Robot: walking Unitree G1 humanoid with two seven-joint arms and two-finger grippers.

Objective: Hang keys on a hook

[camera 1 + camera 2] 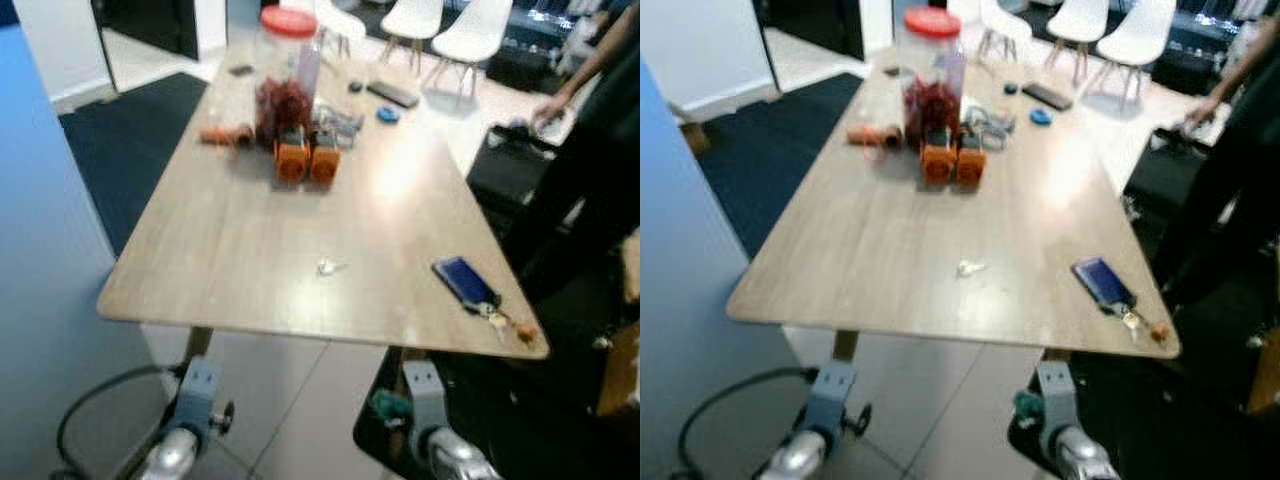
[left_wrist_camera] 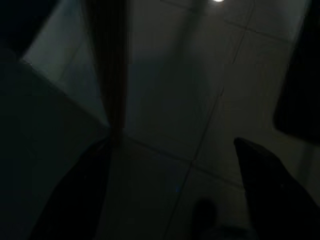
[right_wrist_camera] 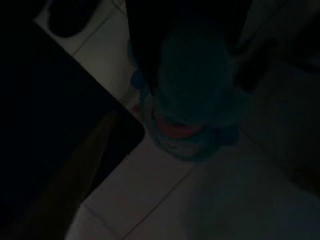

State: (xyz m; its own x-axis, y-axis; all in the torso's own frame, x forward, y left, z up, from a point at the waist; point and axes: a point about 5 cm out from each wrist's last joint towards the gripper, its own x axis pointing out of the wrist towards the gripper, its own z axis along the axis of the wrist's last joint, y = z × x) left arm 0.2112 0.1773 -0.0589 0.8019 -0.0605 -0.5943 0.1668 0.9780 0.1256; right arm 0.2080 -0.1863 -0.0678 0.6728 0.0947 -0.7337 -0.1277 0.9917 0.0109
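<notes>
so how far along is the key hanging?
Nothing looks done: the keys with the blue rectangular fob lie on the light wooden table near its right corner. In right hand: a teal plush toy; both arms hang below the table edge. Left: grasping the keys, finding a hook, hanging them.

Wooden table (image 1: 250, 250), keys (image 1: 478, 292) near edge, red-lidded jar (image 1: 287, 75), orange blocks (image 1: 306, 160)

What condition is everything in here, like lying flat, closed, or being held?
keys: lying flat at the table's near right corner, blue tag attached, unheld
jar: upright, red lid on
table: standing, top level
left gripper: open, hanging below the table
right gripper: hanging low, fingers hidden
</notes>
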